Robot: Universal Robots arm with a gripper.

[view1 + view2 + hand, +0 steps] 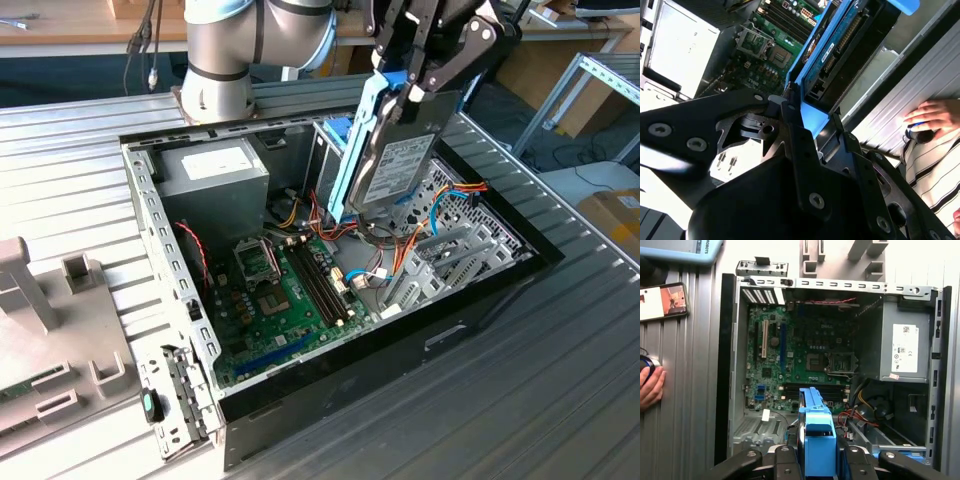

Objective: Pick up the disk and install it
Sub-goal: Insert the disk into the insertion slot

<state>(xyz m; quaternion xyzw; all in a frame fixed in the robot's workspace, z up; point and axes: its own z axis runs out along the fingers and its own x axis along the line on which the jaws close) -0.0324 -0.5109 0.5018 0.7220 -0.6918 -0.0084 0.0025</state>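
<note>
In the exterior view the gripper (405,88) clamps the top end of the disk (395,175). The disk hangs over the open computer case (150,215) with its long axis steeply upright, its labelled face toward the camera and its lower end just above the cables (325,218). In the second wrist view the fingers (795,135) pinch its blue rail (812,125). In the first wrist view the disk (816,432) shows edge-on, pointing down toward the motherboard (790,355).

Person's hand (651,389) — half beyond the edge.
</note>
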